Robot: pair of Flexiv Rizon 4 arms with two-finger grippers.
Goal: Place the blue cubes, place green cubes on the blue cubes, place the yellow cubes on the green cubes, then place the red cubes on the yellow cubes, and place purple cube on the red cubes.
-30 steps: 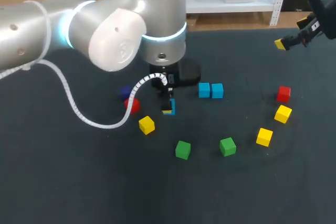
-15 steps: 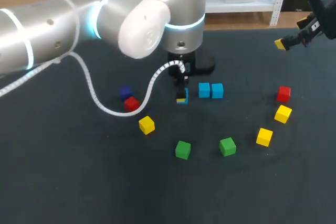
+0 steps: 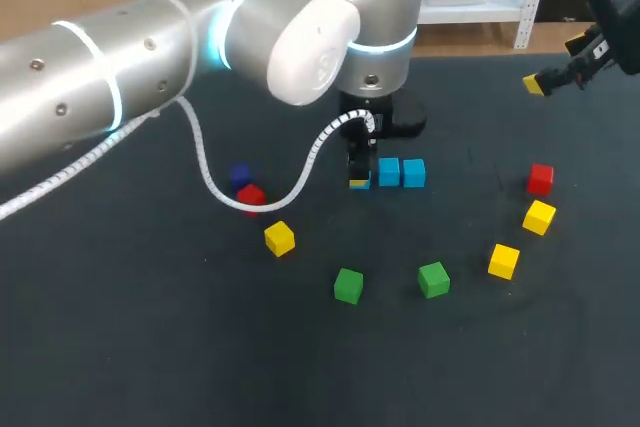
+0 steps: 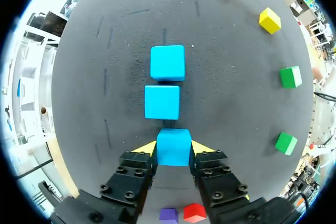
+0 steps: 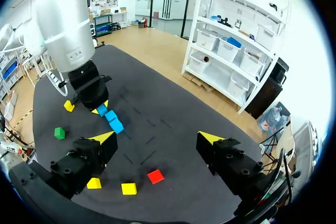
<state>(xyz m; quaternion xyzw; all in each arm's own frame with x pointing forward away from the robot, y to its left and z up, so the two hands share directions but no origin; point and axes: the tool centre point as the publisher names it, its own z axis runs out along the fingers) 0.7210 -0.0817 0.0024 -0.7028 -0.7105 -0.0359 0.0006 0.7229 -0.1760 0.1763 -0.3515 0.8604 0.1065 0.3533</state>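
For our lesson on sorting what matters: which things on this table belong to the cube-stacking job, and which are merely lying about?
Belong to the job: blue cube in the left gripper; two blue cubes beside it; two green cubes; three yellow cubes; two red cubes; purple cube.
Just there: black table; left arm's white cable.

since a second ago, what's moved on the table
The left hand, shut on a blue cube throughout, carried it rightward in the head view. It is now right beside the nearest placed blue cube and in line with the farther blue cube. The right hand stayed open where it was; nothing else moved.
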